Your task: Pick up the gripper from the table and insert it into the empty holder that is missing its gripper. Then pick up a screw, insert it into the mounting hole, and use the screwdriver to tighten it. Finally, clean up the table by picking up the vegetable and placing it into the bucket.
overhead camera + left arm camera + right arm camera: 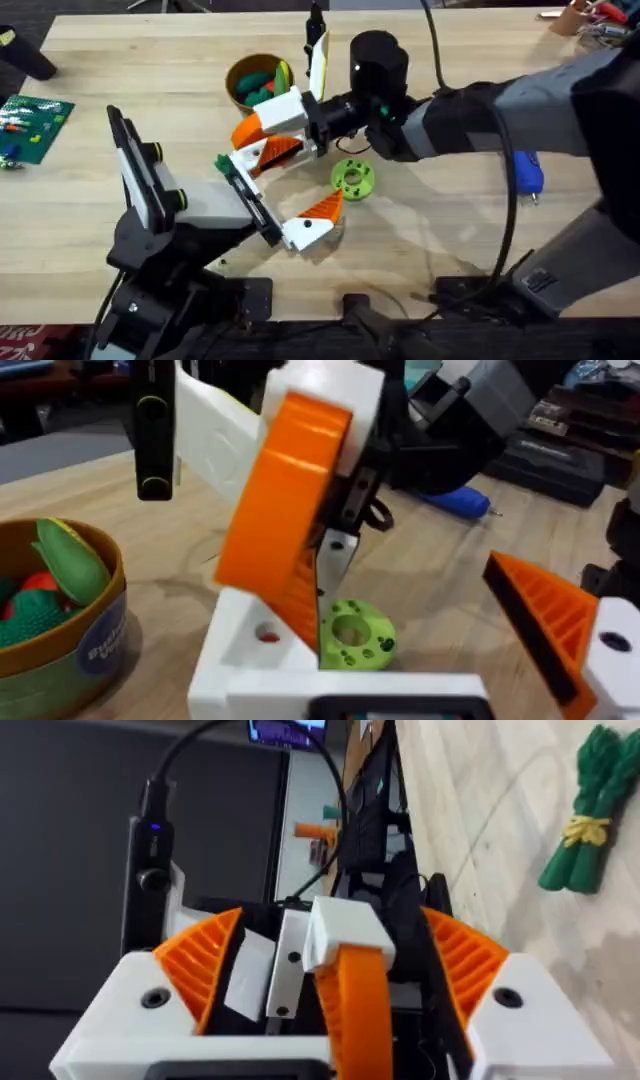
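Note:
My right gripper [282, 128] reaches in from the right and is open around the orange-and-white gripper [272, 150], seen between its ribbed pads [200, 960] in the right wrist view. The gripper [280, 520] stands tilted, its white base down at one end of the holder [243, 190], the black rail on my left arm. I cannot tell if it is seated. My left gripper [430, 590] stands open, its fixed finger [315, 222] at the rail's other end. The blue screwdriver [527, 170] lies at the right. A green bundled vegetable [588, 810] lies on the table [150, 70]. The bucket [240, 72] holds toy vegetables.
A green disc with holes [352, 177] lies just beyond the rail. A black cylinder [378, 58] and a white-and-yellow part [318, 62] stand behind it. A green circuit board [35, 125] sits at the left edge. Cables run along the near right.

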`<state>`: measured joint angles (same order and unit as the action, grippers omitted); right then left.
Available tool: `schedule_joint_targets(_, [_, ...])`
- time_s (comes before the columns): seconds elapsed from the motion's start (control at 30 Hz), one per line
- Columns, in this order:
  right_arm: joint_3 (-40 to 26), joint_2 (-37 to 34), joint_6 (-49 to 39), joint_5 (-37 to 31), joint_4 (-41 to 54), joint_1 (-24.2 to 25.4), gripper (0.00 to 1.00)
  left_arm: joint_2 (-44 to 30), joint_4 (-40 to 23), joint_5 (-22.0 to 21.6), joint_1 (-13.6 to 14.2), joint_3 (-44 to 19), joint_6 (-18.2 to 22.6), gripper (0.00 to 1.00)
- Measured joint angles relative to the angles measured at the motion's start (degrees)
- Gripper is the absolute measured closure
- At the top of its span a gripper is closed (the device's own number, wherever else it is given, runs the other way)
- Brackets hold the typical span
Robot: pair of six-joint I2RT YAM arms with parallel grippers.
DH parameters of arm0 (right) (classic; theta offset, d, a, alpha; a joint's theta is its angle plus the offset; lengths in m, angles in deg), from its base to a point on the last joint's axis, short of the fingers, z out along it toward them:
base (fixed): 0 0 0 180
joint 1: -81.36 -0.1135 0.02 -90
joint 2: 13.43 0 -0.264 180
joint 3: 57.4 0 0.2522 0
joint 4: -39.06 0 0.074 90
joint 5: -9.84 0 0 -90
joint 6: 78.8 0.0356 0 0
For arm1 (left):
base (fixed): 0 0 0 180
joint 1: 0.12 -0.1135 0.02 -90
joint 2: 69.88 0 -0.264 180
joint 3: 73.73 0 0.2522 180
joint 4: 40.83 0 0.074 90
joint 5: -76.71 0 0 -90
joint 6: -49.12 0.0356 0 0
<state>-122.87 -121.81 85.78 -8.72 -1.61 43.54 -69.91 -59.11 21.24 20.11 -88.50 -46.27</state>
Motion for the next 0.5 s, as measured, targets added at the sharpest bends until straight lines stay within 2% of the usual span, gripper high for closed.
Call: schedule_joint_targets(0.5, [0.0, 0.0, 0.4, 1.1, 0.0, 9.4, 0.007, 0.0, 0.0, 0.3, 0.0, 0.0, 0.0, 0.009])
